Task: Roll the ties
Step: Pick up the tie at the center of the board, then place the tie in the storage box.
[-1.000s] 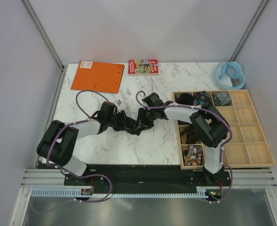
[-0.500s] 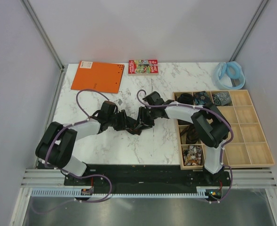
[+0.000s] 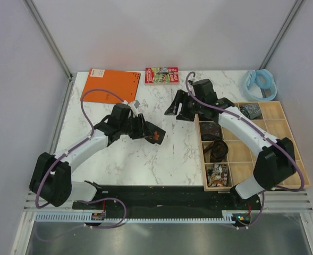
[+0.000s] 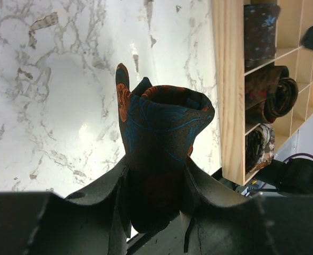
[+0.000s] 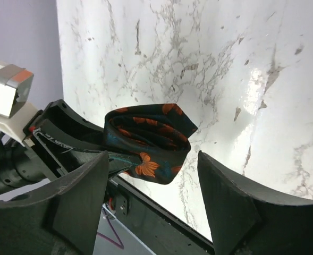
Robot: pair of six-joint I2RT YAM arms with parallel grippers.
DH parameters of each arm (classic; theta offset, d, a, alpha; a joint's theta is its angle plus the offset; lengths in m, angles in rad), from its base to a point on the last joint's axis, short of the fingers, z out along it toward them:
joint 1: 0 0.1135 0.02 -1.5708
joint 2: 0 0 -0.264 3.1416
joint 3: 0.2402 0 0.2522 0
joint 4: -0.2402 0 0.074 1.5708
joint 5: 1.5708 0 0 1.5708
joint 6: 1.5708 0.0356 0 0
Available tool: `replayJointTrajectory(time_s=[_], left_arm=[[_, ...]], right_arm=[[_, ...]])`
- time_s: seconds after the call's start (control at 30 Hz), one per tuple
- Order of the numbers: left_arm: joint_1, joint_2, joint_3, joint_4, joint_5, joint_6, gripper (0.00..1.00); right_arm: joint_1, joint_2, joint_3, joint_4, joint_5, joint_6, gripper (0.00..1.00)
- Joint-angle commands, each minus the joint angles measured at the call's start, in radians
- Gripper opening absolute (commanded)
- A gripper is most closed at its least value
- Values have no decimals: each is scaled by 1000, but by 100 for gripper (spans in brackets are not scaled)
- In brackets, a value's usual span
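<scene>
My left gripper (image 3: 148, 133) is shut on a rolled black tie with orange-red flowers (image 3: 156, 135) and holds it above the marble table. In the left wrist view the coil (image 4: 164, 138) stands between my fingers. My right gripper (image 3: 178, 110) is open and empty, up near the tray's back left corner, apart from the coil. The right wrist view shows the coil (image 5: 148, 141) in the distance between its spread fingers (image 5: 225, 202). Several coiled ties lie in the wooden tray: dark and blue-patterned ones (image 3: 228, 110) at the back, a brown one (image 3: 217, 151) and a pale patterned one (image 3: 218, 174) nearer.
A wooden compartment tray (image 3: 284, 154) fills the table's right side. An orange notebook (image 3: 110, 86) and a small colourful book (image 3: 161, 75) lie at the back. A pale blue ring (image 3: 260, 82) sits at the back right corner.
The two grippers were together at the table's middle on the tie. Now the right one has let go and swung back right; the left one has lifted the coil.
</scene>
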Motion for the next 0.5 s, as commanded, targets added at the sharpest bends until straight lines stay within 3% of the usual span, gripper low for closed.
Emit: replayJointTrajectory(time_s=[0.0,0.27,0.47], left_arm=[[-31,-38,106,-64,-9,3,2],[-144,27,325,-116,-15,23,2],[-239,159,507,-126,4,45,2]], right_arm=[[-41,-133,27,-85,94,-15,76],[-113,-334,20,-166,208,-16,78],[-136,-469,7,-200,344,4,81]])
